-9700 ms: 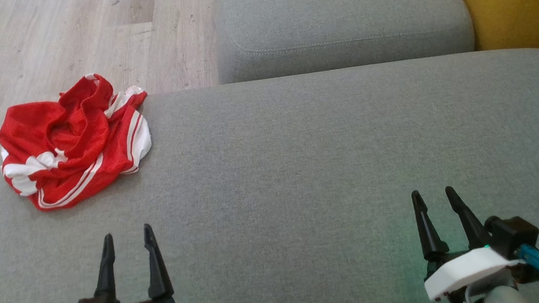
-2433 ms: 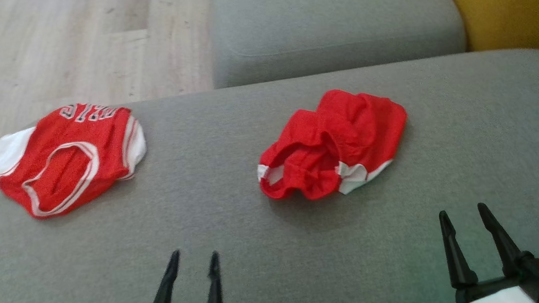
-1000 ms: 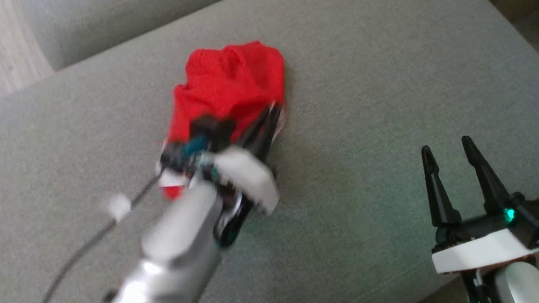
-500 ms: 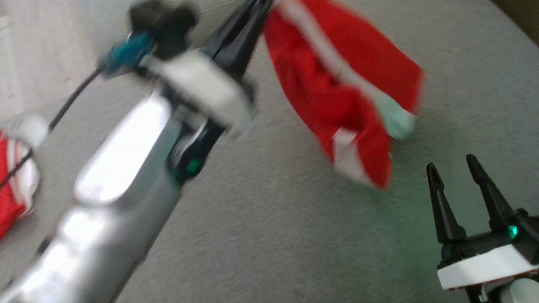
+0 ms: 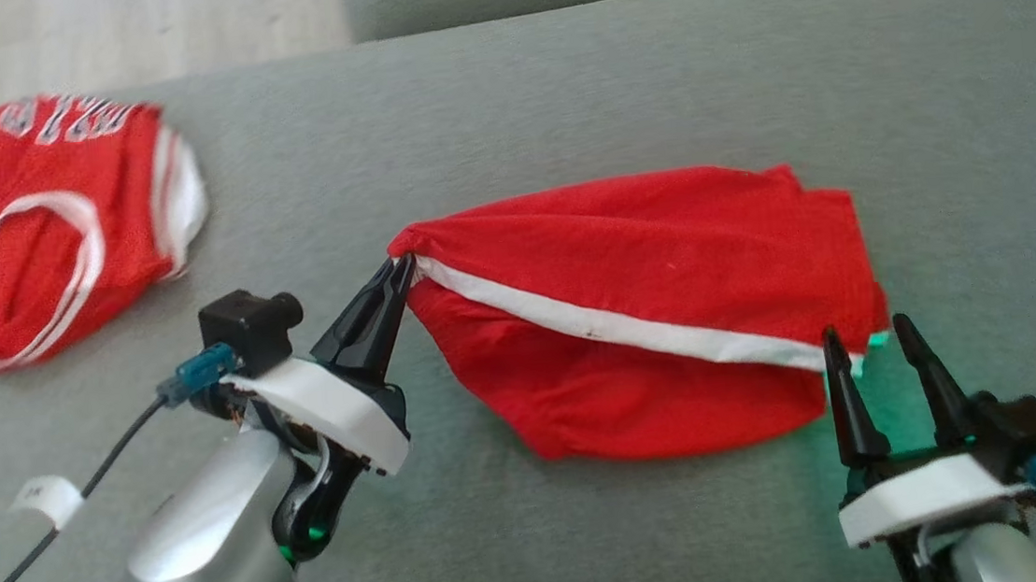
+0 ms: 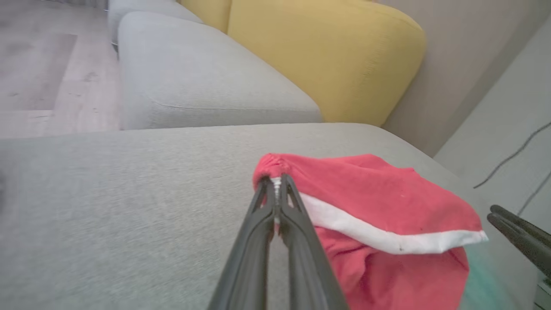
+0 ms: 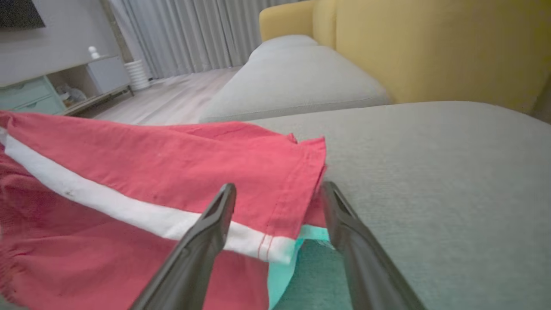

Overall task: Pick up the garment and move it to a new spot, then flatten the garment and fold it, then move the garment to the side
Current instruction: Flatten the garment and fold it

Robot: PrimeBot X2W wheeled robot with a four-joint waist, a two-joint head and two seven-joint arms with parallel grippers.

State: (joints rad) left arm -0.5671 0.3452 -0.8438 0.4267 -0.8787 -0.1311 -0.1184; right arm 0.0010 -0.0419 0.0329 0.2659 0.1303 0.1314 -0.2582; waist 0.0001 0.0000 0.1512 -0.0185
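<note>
- Left gripper (image 5: 393, 281) pinches the red shorts (image 5: 647, 261) by the left corner.
- Right gripper (image 5: 862, 332) is open near the right corner.
- Flattening, folding and moving aside look left to do.

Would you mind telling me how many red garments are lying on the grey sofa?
2. The red shorts lie in the middle, one corner pinched by the left end effector; the red jersey lies at the far left.
</note>
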